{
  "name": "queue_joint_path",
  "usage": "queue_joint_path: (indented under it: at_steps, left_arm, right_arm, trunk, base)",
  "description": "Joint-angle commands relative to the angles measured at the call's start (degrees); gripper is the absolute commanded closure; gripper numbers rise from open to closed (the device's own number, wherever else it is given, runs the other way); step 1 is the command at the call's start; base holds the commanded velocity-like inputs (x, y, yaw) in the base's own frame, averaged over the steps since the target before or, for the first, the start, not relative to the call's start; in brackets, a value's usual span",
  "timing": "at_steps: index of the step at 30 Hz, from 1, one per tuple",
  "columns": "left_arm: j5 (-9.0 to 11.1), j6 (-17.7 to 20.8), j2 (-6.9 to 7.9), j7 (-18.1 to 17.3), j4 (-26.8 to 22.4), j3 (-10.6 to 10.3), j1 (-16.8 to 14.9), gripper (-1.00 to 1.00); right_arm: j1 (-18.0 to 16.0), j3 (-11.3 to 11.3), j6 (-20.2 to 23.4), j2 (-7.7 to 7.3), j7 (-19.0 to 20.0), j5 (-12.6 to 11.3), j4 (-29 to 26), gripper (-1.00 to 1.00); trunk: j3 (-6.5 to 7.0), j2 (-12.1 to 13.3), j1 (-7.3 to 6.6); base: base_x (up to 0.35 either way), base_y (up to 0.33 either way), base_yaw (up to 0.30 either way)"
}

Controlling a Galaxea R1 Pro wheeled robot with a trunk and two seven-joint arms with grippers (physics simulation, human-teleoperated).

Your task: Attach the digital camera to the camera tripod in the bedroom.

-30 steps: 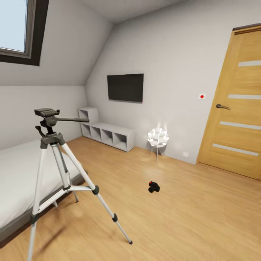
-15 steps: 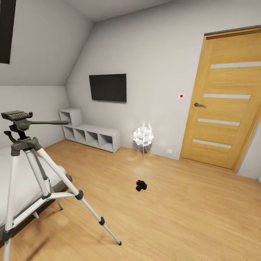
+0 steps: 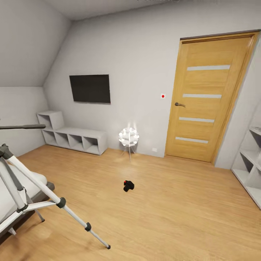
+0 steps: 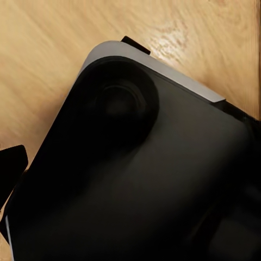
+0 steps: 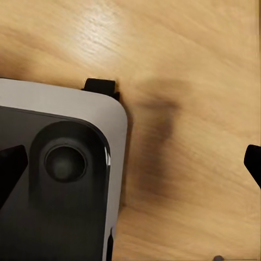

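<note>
The digital camera (image 3: 128, 185), small and black with a red button on top, lies on the wood floor in the middle of the bedroom, in the head view. The camera tripod (image 3: 36, 180) stands at the left edge beside the bed; its silver legs and the long dark handle (image 3: 21, 127) show, while its head is cut off by the frame. My left gripper (image 4: 130, 168) and right gripper (image 5: 130, 168) point down over the floor and my own dark base (image 5: 49, 179). The right gripper's dark fingertips (image 5: 11, 168) stand far apart with nothing between them.
A low bed (image 3: 46, 186) is at the left. White cube shelves (image 3: 72, 139) and a wall TV (image 3: 90, 88) line the far wall, with a lit floor lamp (image 3: 128, 137) beyond the camera. A wooden door (image 3: 206, 98) is shut; another white shelf (image 3: 252, 166) stands at the right.
The head view has turned to the right, so everything has slid left in the picture. The tripod's head and the skylight have left the frame; the right shelf has come in.
</note>
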Motion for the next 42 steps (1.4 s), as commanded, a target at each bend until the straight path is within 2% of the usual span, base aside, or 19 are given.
queue_joint_path:
  at_steps: [1,18,42]
  left_arm:
    - [-0.18,-0.12,-0.02,0.14,-0.09,0.32,0.01,-1.0]
    - [-0.65,-0.1,-0.08,-0.22,-0.5,-0.19,0.01,-1.0]
    - [-1.1,0.59,-0.35,-0.33,-0.54,-0.59,0.01,-1.0]
  right_arm:
    - [-0.09,-0.49,-0.22,-0.03,0.11,0.53,0.19,-1.0]
    - [-0.09,-0.58,-0.19,0.04,0.08,0.43,0.2,-1.0]
    - [-0.09,-0.57,-0.36,0.04,0.08,0.43,0.2,-1.0]
  trunk:
    - [-0.03,-0.03,0.0]
    - [0.41,-0.03,0.0]
    - [1.04,-0.03,0.0]
  base:
    - [0.0,0.0,-0.282]
    - [0.025,0.0,-0.282]
    - [0.307,-0.021,-0.282]
